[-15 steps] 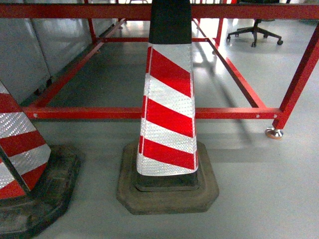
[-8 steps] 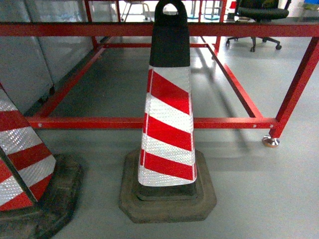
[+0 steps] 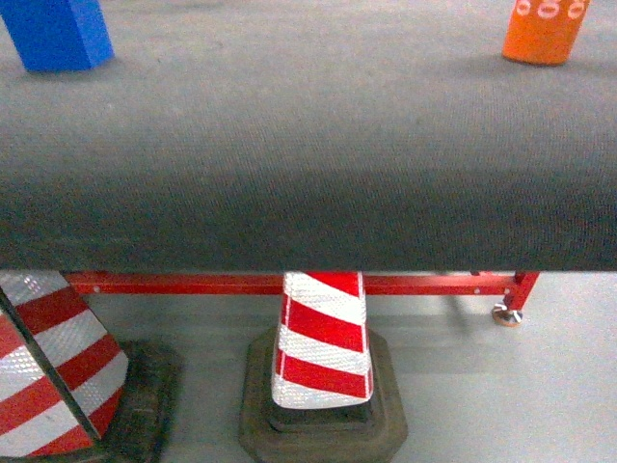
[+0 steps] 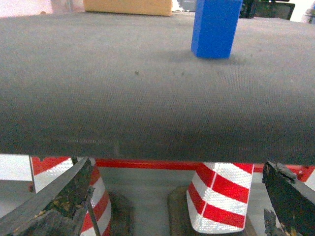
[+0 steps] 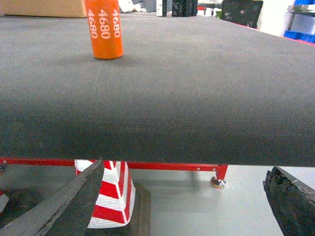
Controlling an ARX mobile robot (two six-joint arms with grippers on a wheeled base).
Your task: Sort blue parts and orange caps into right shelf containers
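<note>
We counted one blue part (image 3: 56, 34) and one orange cylinder (image 3: 545, 31) on one tabletop (image 3: 308, 145), two striped cones (image 3: 323, 338) below, and one cardboard box (image 4: 128, 7).

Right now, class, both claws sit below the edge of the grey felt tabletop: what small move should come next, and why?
Probably raise the right claw above the grey felt tabletop toward the upright orange printed cylinder. Both claws look open and empty, low at the table's near edge, and the cylinder stands unobstructed; the upright blue rectangular block likewise awaits the left claw.
</note>
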